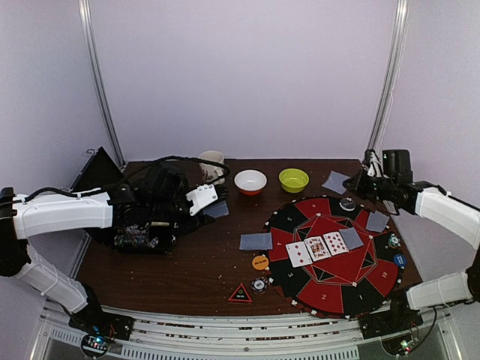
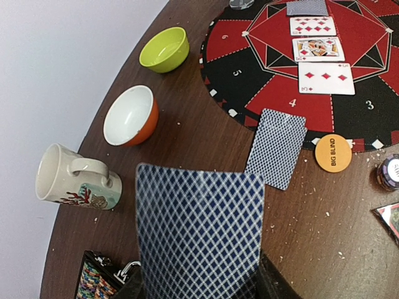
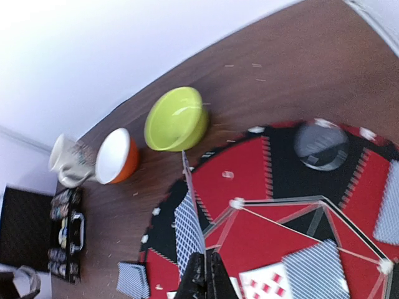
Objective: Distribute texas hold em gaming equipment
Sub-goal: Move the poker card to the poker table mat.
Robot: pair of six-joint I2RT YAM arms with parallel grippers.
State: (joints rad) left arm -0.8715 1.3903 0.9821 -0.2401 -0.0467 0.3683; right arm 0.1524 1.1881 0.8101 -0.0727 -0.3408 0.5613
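Note:
My left gripper [image 2: 199,281] is shut on blue-backed playing cards [image 2: 199,230], held upright by their side edges above the bare wood. My right gripper [image 3: 206,265] is shut on a single card [image 3: 192,215], seen edge-on over the round red-and-black mat [image 1: 334,289]; from above it hangs at the mat's far edge [image 1: 335,181]. Three face-up cards [image 1: 316,247] and a face-down one [image 1: 351,238] lie in a row on the mat. Another face-down card [image 2: 277,148] overlaps the mat's left rim beside the orange disc [image 2: 333,152]. The black triangular marker [image 1: 240,293] lies near the front.
A white bowl [image 1: 250,181], a green bowl [image 1: 293,179] and a cream mug [image 1: 212,165] stand along the back. An open chip case [image 1: 142,225] sits under the left arm. A chip stack [image 1: 259,284], a blue disc [image 1: 399,260] and a black-and-white disc [image 1: 347,203] lie around the mat.

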